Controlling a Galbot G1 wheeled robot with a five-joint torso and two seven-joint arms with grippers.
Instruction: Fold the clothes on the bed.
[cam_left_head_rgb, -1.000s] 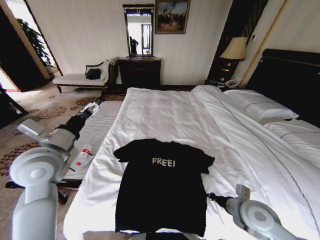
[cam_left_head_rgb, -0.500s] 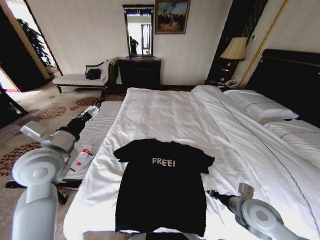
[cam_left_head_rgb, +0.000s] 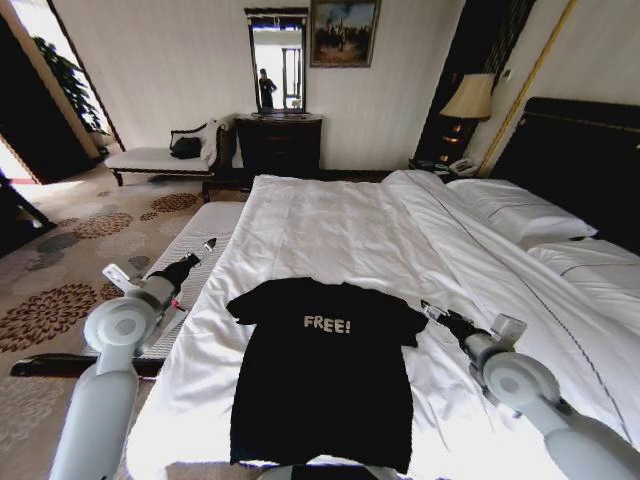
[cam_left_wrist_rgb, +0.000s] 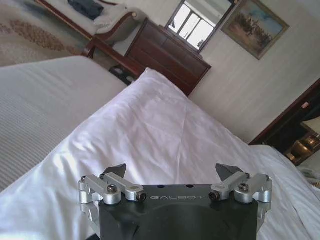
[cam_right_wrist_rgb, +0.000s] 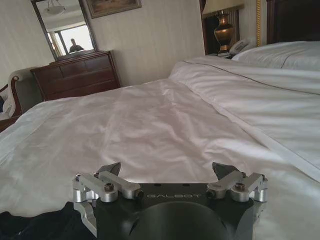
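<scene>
With both sets of fingers spread wide and gripping nothing, I read this as the approach to a first fold, so I want each end effector to come down on a sleeve or shoulder edge and pinch only the shirt, not the duvet beneath. My right end effector (cam_left_head_rgb: 430, 308) hovers just beside the right sleeve of the T-shirt (cam_left_head_rgb: 322, 372), its arm reaching in low from the near right corner. My left end effector (cam_left_head_rgb: 207, 244) sits off the bed's left edge, near the left sleeve but apart from it, forearm angled up from the elbow below. That black shirt lies flat, chest lettering up, near the foot of the bed (cam_left_head_rgb: 340, 220). Matching both heights before closing should keep the fold even.
</scene>
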